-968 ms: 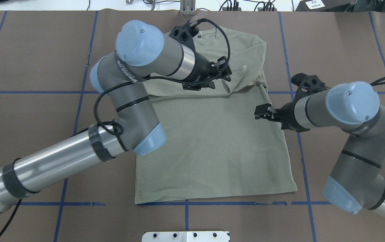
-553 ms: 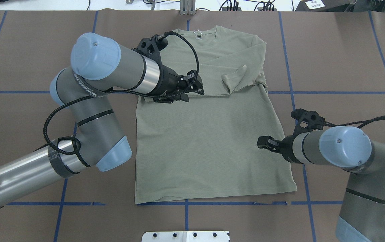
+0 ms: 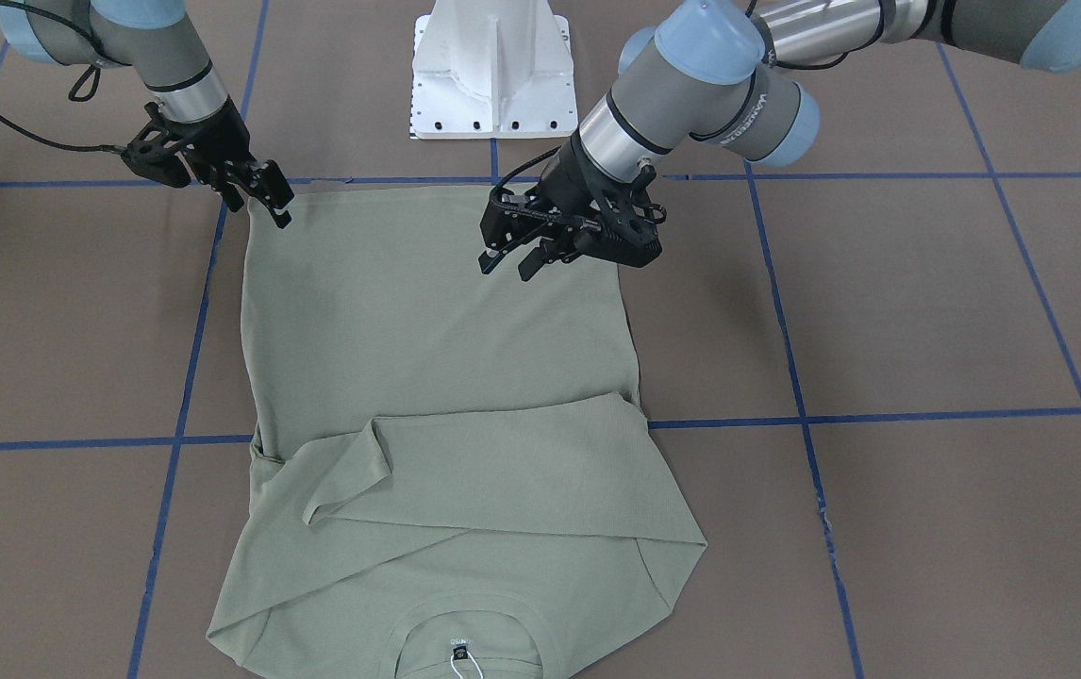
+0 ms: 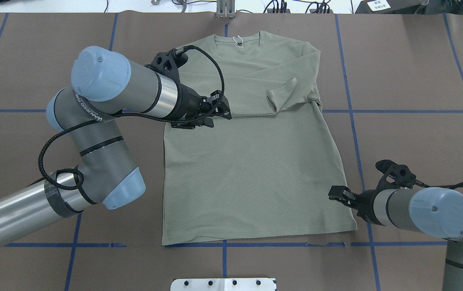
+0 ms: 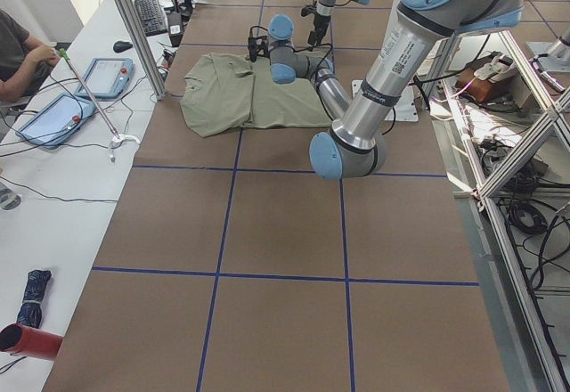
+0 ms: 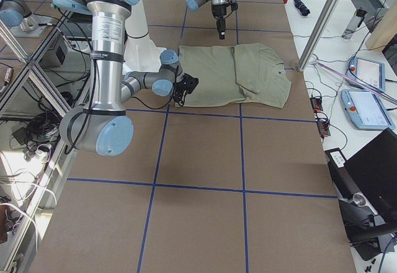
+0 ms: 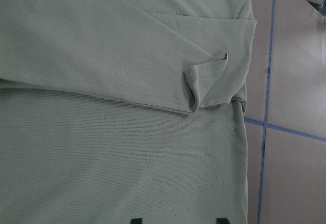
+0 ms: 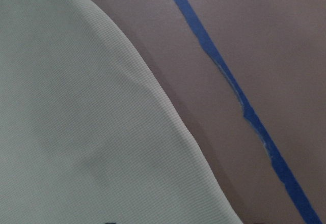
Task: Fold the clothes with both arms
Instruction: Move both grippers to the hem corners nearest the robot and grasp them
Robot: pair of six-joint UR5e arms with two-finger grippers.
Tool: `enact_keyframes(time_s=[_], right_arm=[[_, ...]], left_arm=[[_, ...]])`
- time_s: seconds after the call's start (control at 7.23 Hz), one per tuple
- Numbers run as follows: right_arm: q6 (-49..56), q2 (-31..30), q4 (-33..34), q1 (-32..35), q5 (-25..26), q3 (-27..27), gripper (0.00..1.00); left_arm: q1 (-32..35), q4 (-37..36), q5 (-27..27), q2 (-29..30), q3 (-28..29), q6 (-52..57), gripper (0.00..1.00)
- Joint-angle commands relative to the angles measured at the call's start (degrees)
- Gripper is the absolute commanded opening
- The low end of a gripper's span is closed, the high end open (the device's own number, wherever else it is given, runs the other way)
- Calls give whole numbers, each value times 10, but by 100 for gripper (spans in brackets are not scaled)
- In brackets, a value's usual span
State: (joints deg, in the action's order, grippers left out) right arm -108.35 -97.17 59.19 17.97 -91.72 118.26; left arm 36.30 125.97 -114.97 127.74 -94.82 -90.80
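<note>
Brown tabletop [image 4: 417, 60] gridded in blue tape. A sage-green long-sleeved knit shirt [image 4: 251, 173] lies flat, long axis collar to hem, hem toward the robot. Left gripper [image 3: 507, 266], fingers spread, hovers over the shirt's left chest. The right gripper [image 4: 333, 193], wide open, is nearer the shirt's hem, at its right corner.

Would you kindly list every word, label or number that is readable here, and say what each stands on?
"WANVEED", as far as it reads, further letters unclear: strap round the left arm.
Too small to read: black neck label of the shirt.
Too small to read: white sign beyond the table's far edge.
</note>
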Motion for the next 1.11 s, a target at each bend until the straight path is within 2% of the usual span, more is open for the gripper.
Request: enact_keyframes(time_s=[0.0, 0.55, 0.69, 0.83, 0.97], right_arm=[[-14, -20, -11, -25, 14, 0, 91], [-26, -34, -11, -51, 28, -3, 83], [-26, -34, -11, -53, 28, -3, 74], [-26, -35, -11, -53, 28, -3, 44], [-27, -40, -11, -55, 28, -3, 33]], left_arm=[[1, 2, 0, -8, 0, 0, 58], [0, 10, 0, -16, 1, 0, 58], [0, 10, 0, -16, 0, 0, 58], [0, 10, 0, -16, -1, 0, 60], [0, 10, 0, -16, -1, 0, 60]])
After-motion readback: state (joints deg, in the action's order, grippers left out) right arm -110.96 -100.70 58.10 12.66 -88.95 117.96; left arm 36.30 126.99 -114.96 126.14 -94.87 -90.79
